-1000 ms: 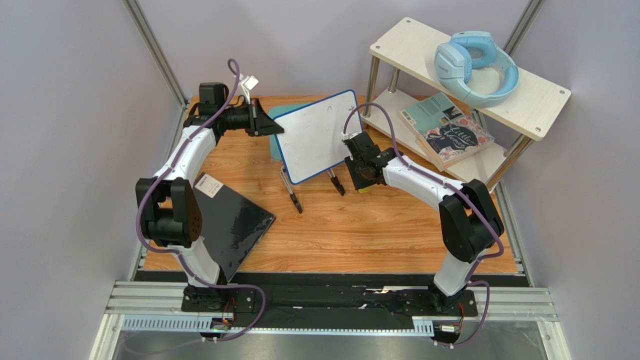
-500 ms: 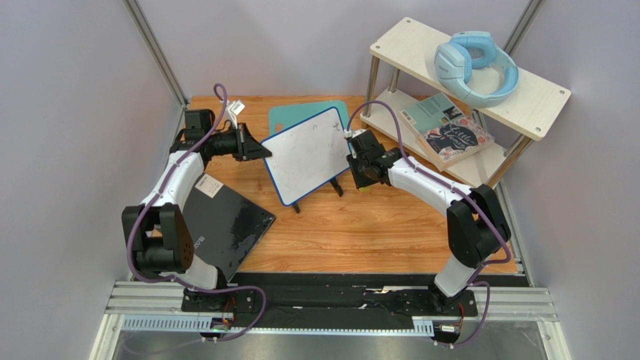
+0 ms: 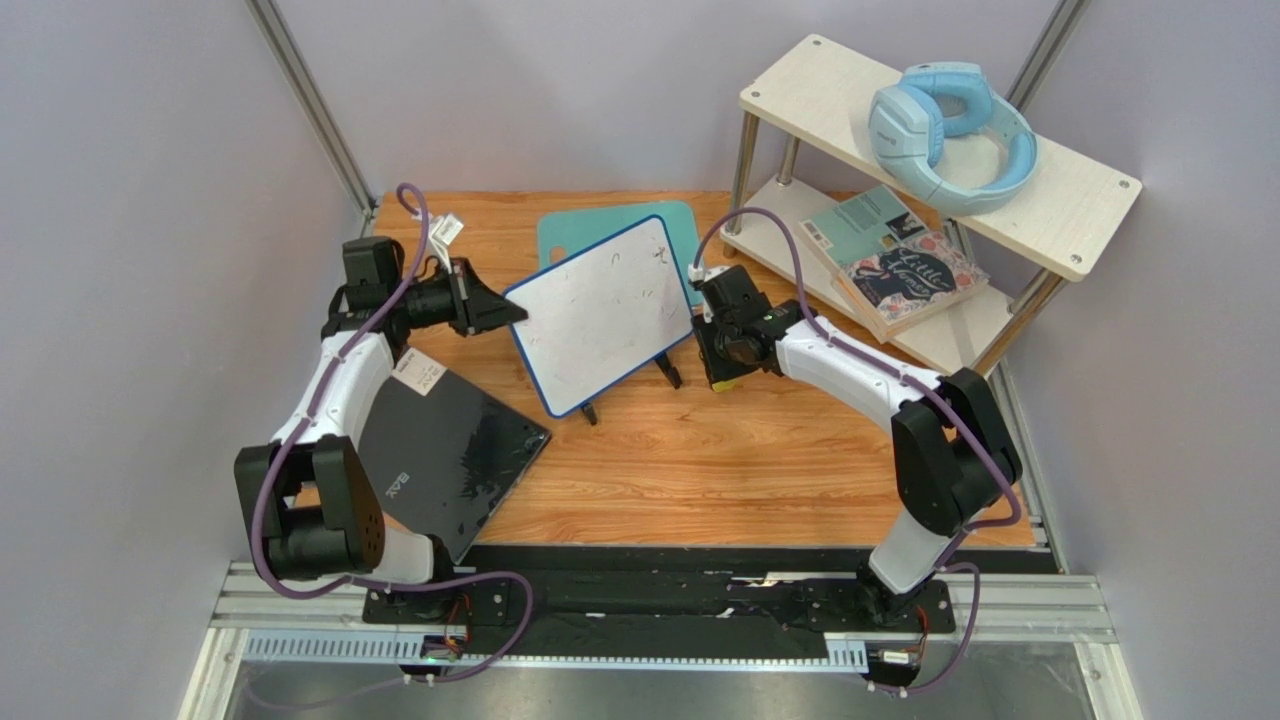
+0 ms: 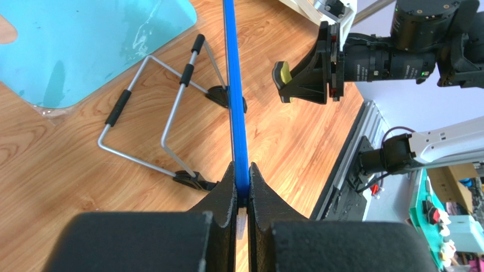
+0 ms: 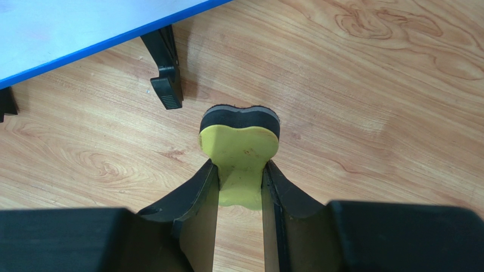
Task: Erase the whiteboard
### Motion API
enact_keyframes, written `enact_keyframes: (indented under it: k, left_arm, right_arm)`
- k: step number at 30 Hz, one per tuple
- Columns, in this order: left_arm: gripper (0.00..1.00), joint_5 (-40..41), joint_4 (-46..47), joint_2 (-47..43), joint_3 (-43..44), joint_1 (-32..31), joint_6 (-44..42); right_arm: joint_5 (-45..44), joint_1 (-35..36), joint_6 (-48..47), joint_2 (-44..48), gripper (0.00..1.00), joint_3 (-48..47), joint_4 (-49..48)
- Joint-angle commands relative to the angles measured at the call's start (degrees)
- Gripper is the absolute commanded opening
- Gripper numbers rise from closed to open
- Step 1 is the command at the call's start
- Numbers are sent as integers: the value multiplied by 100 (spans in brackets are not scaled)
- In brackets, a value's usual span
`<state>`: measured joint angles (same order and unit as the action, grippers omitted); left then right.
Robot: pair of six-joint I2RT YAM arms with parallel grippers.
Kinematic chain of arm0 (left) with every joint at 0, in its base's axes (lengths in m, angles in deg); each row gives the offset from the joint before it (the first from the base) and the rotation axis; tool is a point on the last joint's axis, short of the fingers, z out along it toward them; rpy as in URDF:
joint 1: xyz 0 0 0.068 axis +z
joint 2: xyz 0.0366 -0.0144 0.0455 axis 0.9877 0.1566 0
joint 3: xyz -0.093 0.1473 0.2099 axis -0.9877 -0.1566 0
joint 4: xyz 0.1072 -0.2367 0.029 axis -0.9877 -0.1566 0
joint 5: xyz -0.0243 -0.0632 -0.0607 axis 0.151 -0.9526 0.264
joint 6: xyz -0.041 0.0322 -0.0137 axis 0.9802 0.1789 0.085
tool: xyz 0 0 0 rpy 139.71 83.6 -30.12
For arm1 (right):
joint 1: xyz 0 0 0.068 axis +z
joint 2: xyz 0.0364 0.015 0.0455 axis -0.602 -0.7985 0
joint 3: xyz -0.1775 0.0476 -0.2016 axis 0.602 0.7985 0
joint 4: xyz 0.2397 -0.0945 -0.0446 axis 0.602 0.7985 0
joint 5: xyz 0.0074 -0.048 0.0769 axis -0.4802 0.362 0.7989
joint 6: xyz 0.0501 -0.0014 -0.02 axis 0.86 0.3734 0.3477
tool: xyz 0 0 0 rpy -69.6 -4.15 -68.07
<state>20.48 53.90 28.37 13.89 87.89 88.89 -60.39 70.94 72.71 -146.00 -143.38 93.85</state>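
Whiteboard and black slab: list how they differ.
The whiteboard is white with a blue frame and faint marks; the black slab is glossy black with a white label. The whiteboard sits tilted, its edge clamped in the left tool; the black slab lies flat on the table, ungripped. Both are thin rectangular panels.

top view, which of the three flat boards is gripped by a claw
The blue-framed whiteboard: the left claw is shut on its edge. The teal mat and black slab lie flat, ungripped.
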Motion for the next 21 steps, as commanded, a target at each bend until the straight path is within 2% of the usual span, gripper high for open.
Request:
enact_keyframes:
  k: [1,7,13,21]
  left_arm:
    - [0,-593,1265,-413,-174,14,421]
    - [0,-822,1486,-264,-139,14,527]
    - [0,-681,986,-44,-200,14,45]
    - [0,-690,783,149,-139,14,-211]
  right_arm:
    - [123,-27,96,216,0,89,-278]
    - [158,-18,131,225,0,256,-357]
    - [211,-18,167,207,0,344,-428]
    - [167,-27,105,216,0,292,-410]
